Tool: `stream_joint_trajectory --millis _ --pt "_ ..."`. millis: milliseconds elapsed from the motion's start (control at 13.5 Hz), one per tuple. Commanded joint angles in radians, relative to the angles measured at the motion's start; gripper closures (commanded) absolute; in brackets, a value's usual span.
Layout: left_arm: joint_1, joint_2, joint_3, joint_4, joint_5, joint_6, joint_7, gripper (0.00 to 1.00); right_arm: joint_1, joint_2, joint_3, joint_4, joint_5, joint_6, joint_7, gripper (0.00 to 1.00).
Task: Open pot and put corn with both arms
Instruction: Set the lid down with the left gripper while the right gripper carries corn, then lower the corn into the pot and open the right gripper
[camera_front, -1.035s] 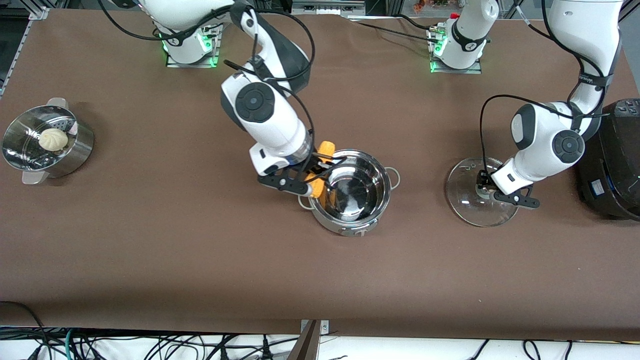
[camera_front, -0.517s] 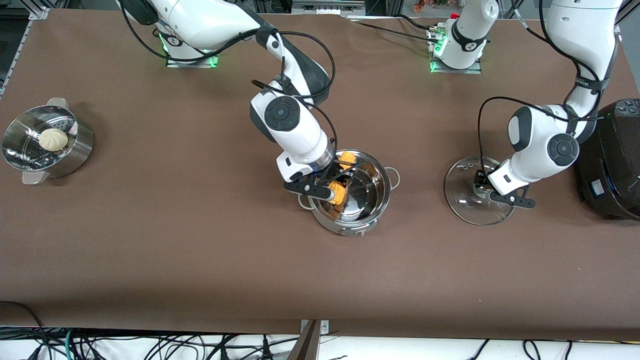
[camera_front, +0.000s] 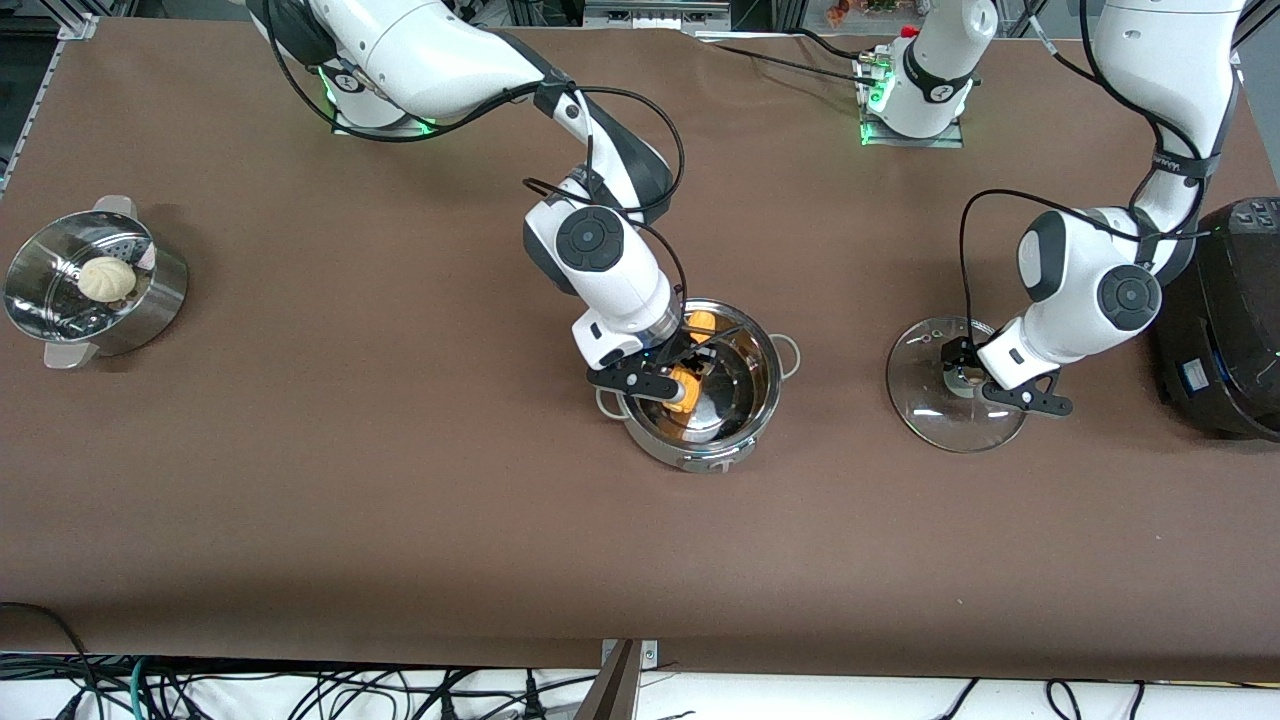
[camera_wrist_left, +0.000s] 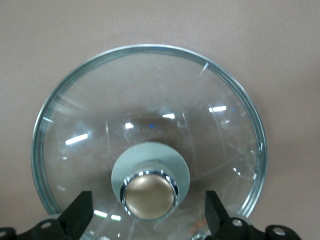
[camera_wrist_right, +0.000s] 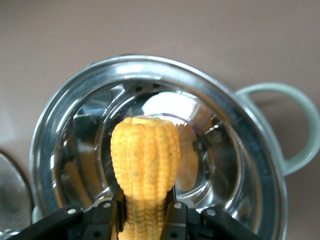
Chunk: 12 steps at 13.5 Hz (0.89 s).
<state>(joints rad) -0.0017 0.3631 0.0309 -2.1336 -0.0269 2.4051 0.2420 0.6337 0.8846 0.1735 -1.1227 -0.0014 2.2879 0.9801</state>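
The brown cloth-covered table (camera_front: 400, 500) is carrying everything. At its three o'clock edge, toward the left arm's end, a large black cooker (camera_front: 1225, 320) is sitting. The white jointed right arm (camera_front: 600, 270) is reaching from its base at about eleven o'clock toward the centre, and the white jointed left arm (camera_front: 1100, 280) is bending down from about one o'clock.

The shiny round stainless steel pot (camera_front: 752, 425) (camera_wrist_right: 260, 165) is standing open near the table's centre, its grey loop handle (camera_front: 790, 355) (camera_wrist_right: 295, 125) pointing toward three o'clock. The round glass lid (camera_front: 925, 400) (camera_wrist_left: 75, 115) is lying flat on the table between the pot and the cooker, well apart from the pot. At nine o'clock, a perforated steel steamer basket (camera_front: 160, 300) is holding a round white bun (camera_front: 106, 278).

The right gripper (camera_front: 672, 372) (camera_wrist_right: 145, 212) is hanging over the pot's open mouth, its fingers clenching the short yellow-orange corn cob (camera_front: 690, 380) (camera_wrist_right: 146, 155), which is lying roughly level over the bowl without touching its bottom.

The left gripper (camera_front: 990, 385) (camera_wrist_left: 147, 220) is sitting low over the lid, its black fingers (camera_wrist_left: 80, 212) spread on either side of the tan knob (camera_wrist_left: 149, 195), apart from it.
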Motion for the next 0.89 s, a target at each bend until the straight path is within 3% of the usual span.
stream_joint_trajectory --millis 0,370,517,665,813 --pt "0.005 -0.124 0.001 -0.078 -0.016 -0.055 0.017 0.0 0.011 0.027 -0.006 0.049 -0.037 -0.007 -0.04 0.7" --pt "0.015 -0.235 0.015 -0.065 -0.016 -0.046 0.013 0.0 0.02 0.027 -0.005 0.049 -0.063 -0.01 -0.074 0.7" --pt "0.043 -0.344 0.017 -0.065 -0.011 -0.058 0.013 0.0 0.026 0.033 -0.006 0.047 -0.063 -0.007 -0.072 0.44" --pt "0.046 -0.412 0.026 -0.054 -0.008 -0.136 0.013 0.0 0.026 0.04 -0.006 0.047 -0.063 -0.005 -0.072 0.35" --pt "0.043 -0.501 0.027 0.012 -0.004 -0.313 0.013 0.0 0.026 0.048 -0.005 0.046 -0.063 -0.004 -0.072 0.15"
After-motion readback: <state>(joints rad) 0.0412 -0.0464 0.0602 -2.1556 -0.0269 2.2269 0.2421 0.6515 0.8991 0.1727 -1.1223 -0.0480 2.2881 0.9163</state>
